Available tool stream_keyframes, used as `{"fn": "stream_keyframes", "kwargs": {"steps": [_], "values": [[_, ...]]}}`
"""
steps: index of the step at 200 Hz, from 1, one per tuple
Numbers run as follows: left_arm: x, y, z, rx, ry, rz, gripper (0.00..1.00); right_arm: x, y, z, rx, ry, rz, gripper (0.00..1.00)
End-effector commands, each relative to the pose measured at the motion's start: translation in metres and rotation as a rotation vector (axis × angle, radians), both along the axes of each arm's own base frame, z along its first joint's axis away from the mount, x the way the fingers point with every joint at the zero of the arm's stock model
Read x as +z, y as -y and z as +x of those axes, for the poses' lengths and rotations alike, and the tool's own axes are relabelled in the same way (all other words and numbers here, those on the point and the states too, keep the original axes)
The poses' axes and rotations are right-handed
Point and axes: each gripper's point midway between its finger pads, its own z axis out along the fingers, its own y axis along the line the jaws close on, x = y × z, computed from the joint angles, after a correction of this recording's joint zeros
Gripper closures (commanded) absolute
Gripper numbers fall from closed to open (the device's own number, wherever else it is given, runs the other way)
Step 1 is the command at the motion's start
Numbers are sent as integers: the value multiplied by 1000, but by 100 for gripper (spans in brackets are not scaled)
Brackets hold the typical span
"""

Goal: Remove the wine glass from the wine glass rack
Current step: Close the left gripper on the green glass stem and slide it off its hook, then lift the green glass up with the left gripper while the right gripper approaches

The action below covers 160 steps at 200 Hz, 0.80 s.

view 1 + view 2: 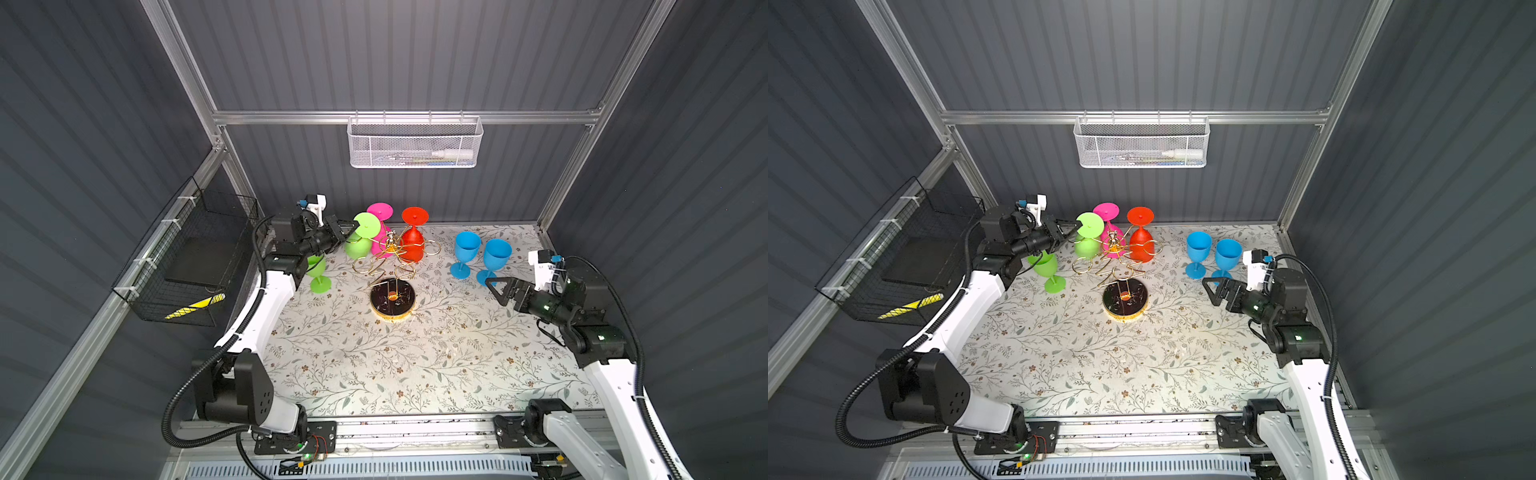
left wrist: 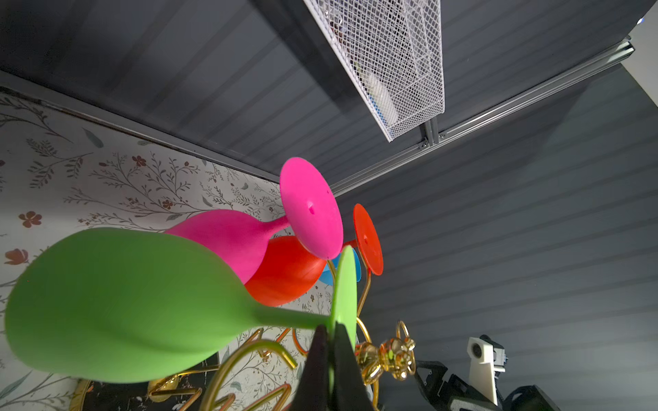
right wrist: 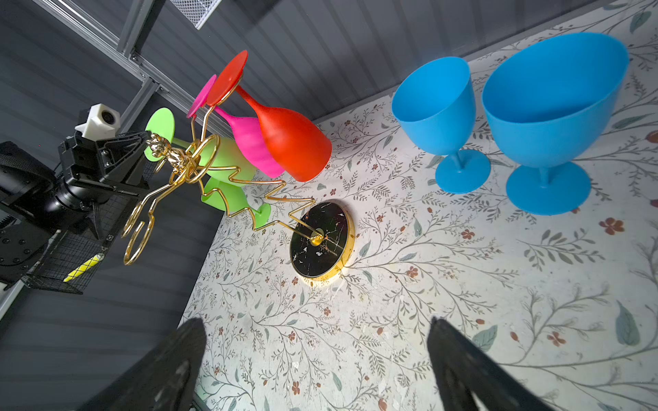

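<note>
Left tool pinches foot of inverted green wine glass.

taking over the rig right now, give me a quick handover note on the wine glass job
Left hand: shut on the foot of the upside-down green glass at the rack.
Right hand: open, empty, over the table near the blue glasses.
On the rack: pink glass and red glass hang upside down.
Off the rack: a second green glass and both blue glasses stand upright on the table.
Left to do: draw the gripped green glass clear of its arm and set it down. I cannot tell whether its stem is out of the ring.
</note>
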Motion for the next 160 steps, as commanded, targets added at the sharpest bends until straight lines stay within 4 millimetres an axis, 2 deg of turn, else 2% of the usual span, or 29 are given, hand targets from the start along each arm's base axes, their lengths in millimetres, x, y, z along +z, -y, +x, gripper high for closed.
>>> {"fn": "stream_keyframes", "kwargs": {"steps": [1, 36, 71, 88, 160], "values": [[22, 0, 6, 13, 64, -15, 100, 9, -3, -2, 19, 30, 7, 1], [23, -5, 10, 37, 70, -6, 100, 8, -4, -2, 22, 27, 5, 1], [29, -33, 12, 107, 75, -18, 100, 8, -4, -3, 23, 27, 2, 1], [37, -46, 11, 138, 92, -25, 100, 8, -3, -3, 21, 27, 0, 1], [78, -72, -12, 202, 184, -16, 100, 18, -3, -1, 20, 51, -9, 1]]}}
